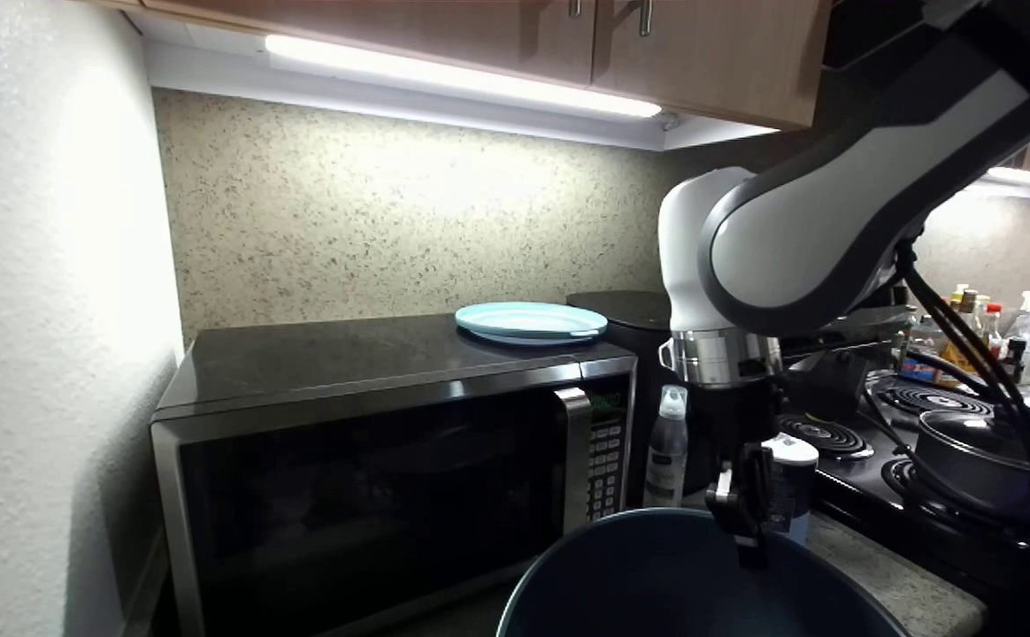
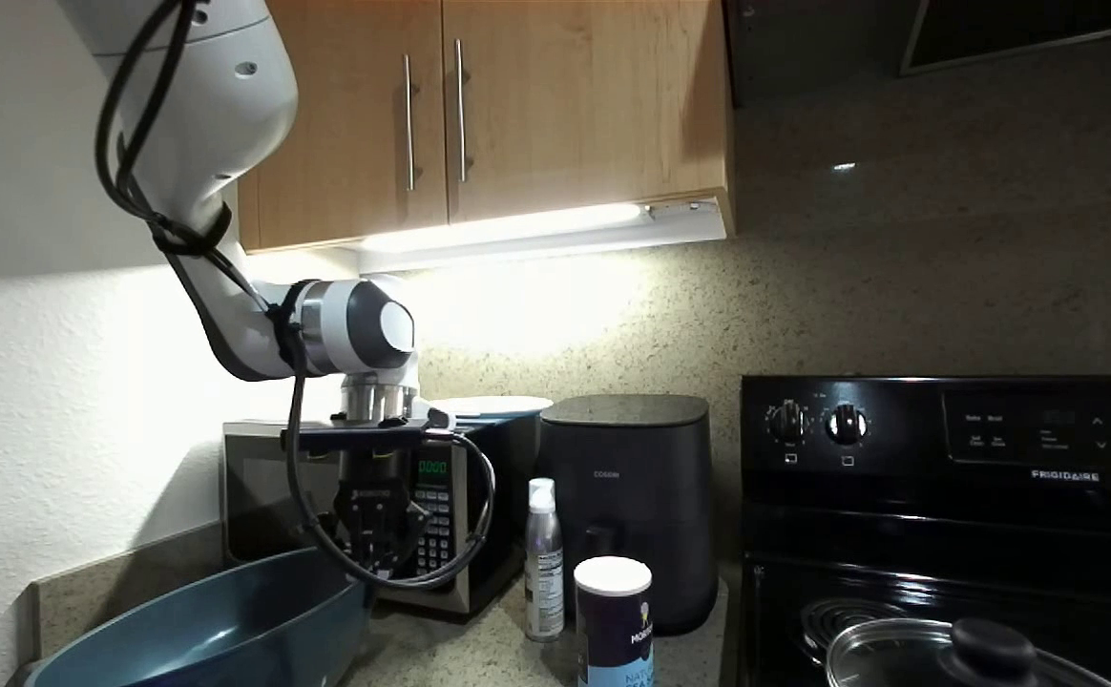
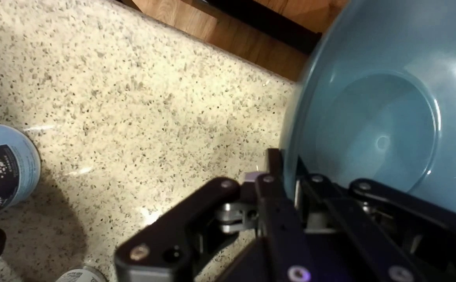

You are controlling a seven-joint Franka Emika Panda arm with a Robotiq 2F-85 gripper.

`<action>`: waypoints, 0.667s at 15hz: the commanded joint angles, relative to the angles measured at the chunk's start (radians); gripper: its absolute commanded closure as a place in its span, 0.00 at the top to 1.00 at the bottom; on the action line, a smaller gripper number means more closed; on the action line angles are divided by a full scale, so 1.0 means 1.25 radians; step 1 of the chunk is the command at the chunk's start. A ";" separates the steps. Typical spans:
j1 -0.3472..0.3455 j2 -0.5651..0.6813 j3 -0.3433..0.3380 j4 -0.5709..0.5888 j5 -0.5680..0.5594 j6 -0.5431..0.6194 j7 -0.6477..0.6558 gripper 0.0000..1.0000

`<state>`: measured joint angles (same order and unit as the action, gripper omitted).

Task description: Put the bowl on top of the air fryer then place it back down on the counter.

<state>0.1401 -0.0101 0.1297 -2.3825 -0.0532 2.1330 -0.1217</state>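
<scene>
Large, deep, round teal-blue bowl (image 3: 377,117): mouth upward, in front of the wide, dark microwave with steel trim and keypad (image 1: 365,522); cannot tell whether its base touches the speckled stone counter (image 3: 153,98) or hangs just above

Black two-finger gripper (image 3: 288,166): pinched across the bowl's rim, one fingertip outside the wall and one inside

Bowl carry: judged to be a move between the counter and the black, boxy, round-cornered air fryer (image 2: 627,515); cannot tell whether up or back down

Rim level: a wide bowl held at a single spot will probably droop on its far side, so slow travel and no quick wrist turns

Air fryer top: if going up, best raise the whole base above it first, then swing across and centre

Counter landing: if setting down, let the base sit flat before parting the fingers, then rise straight off the rim

Counter edge: ends beside the bowl in the wrist view, wooden floor (image 3: 247,47) beyond; the bowl looks to reach past it, so a landing wants more of the base inboard

Slim silver spray can with white cap (image 2: 544,572) and dark blue cylindrical canister with white lid (image 2: 615,620): upright in front of the air fryer; a low sweep could topple them

Flat, round pale-blue plate (image 1: 531,320): on the microwave, near the air fryer, where the wide rim might brush it

Pale wooden wall cabinets (image 2: 584,105): limit the headroom, so lift only as high as needed
</scene>
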 commanded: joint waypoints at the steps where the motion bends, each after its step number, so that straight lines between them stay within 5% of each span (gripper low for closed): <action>1: 0.000 0.028 0.003 0.029 -0.035 0.007 -0.017 0.06; 10: 0.014 0.098 0.015 0.115 -0.114 -0.021 -0.003 0.06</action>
<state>0.1544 0.0699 0.1465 -2.2751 -0.1538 2.1219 -0.1251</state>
